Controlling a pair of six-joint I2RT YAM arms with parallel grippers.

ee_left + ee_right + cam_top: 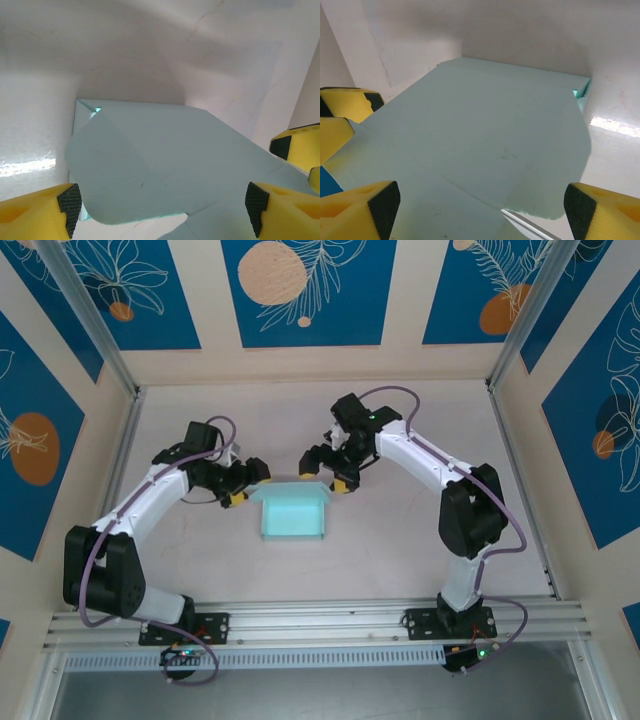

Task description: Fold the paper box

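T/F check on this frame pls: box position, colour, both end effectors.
1. The paper box lies on the table, near its middle. True.
2. The left end effector and the right end effector sit at the box's far corners. True.
3. The box is red. False: it is pale light blue.
4. The right end effector's jaws are shut. False: they stand wide apart.
5. The left end effector holds the box up in the air. False: the box rests on the table and its jaws are apart.
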